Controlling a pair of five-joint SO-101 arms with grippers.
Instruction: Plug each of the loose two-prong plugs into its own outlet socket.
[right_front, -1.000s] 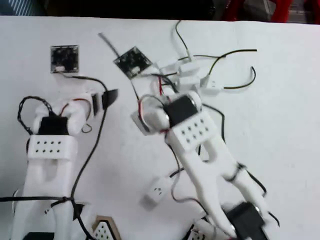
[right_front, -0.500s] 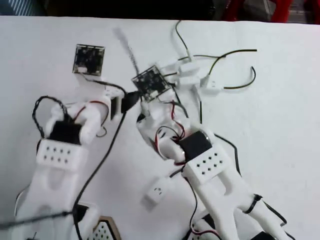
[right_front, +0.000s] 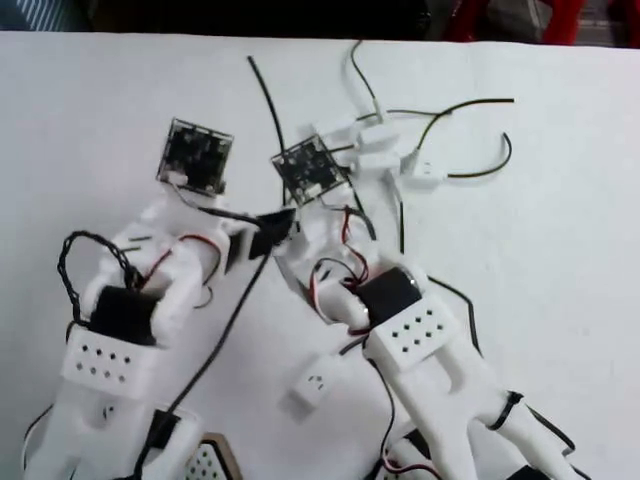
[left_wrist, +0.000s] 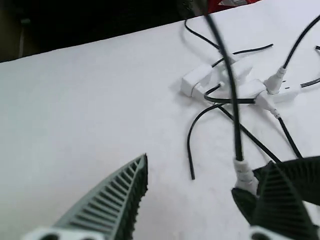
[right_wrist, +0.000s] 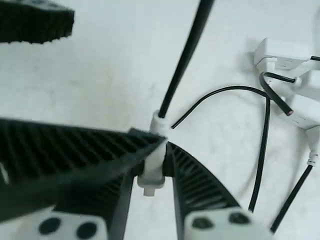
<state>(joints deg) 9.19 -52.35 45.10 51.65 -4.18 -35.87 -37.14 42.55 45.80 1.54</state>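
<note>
The white two-prong plug is over the middle of the table, pinched between the fingers of the right gripper. Its black cord runs toward the far edge. The left gripper is just beside the plug, with fingers spread wide. A cluster of outlet sockets lies farther back. One single socket lies apart, beside the right arm.

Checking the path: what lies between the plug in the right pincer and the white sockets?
In the right wrist view, one loose black cable curves over bare white table between the white two-prong plug and the white plastic outlet sockets.
</note>
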